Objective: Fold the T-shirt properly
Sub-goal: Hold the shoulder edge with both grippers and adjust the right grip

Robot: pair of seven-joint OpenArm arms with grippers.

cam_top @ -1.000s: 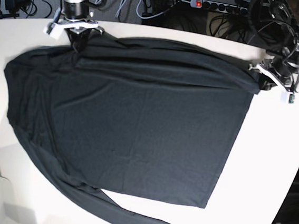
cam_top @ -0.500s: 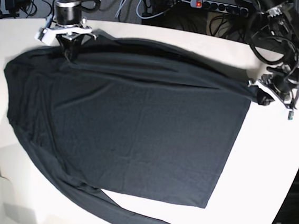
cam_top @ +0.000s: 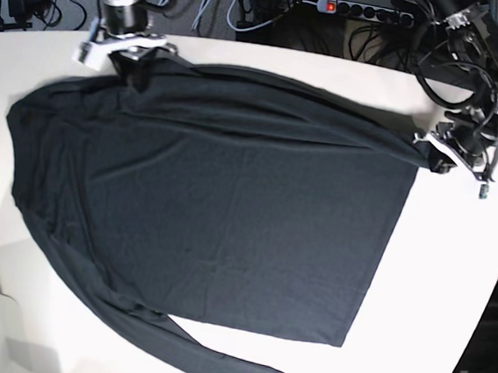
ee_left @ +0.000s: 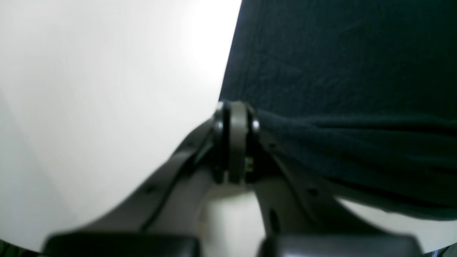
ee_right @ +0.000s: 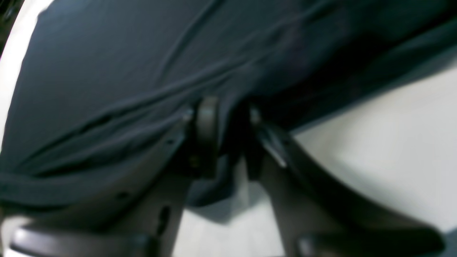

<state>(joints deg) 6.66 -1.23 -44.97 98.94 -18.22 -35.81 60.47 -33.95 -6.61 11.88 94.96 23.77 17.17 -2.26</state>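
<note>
Shirt (cam_top: 229, 211) lies spread flat across most of the white table (cam_top: 451, 285), black, with a long sleeve running down the base view's left side and ending near the bottom edge. Its straight hem faces that view's right, leaving a broad bare strip of table between hem and table rim. Bare white also shows below the body, beside the sleeve, and in a narrow band along the far edge. On the base view's left the fabric reaches close to the rim, with little room there.

At the far hem corner the left gripper (ee_left: 235, 142) has its jaws pressed together on a pinch of the shirt's edge (ee_left: 339, 89); white table fills the left half of that wrist view, and shirt much of the right. At the far corner on the other side, the right gripper (ee_right: 223, 137) has its jaws a little apart, with a fold of shirt (ee_right: 125, 71) hanging in the gap; whether it grips the cloth cannot be told.

Both wrist views are blurred. Folds along the far edge hide how many layers lie there. Cables (cam_top: 205, 6) and a power strip (cam_top: 363, 11) sit beyond the table.
</note>
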